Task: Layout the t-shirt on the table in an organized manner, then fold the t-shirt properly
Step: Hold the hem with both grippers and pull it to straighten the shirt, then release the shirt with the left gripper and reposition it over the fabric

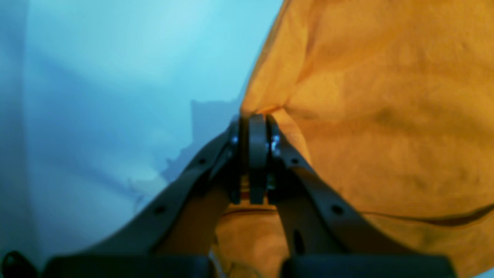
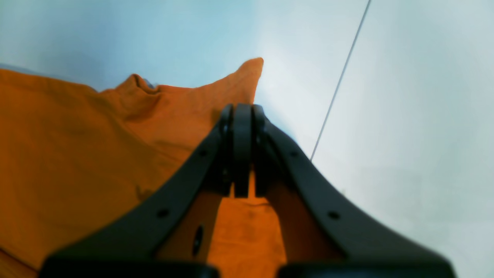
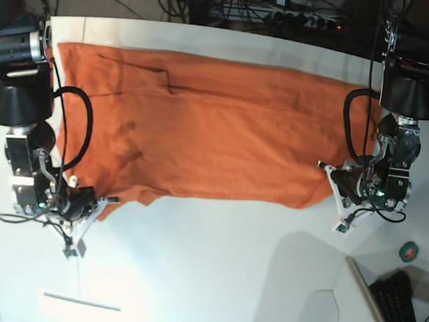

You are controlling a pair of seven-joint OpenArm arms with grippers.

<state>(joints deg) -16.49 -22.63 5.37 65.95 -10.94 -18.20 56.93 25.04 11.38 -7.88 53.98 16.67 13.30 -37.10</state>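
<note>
orange t-shirt (image 3: 209,131) spread on white table (image 3: 214,271), both grippers pinching its edges

No lettering, label, brand, number or sign can be read in any view; the orange t-shirt (image 3: 202,127) and the white table (image 3: 214,271) show plain surfaces, and the wrist pictures are too blurred for print
</note>
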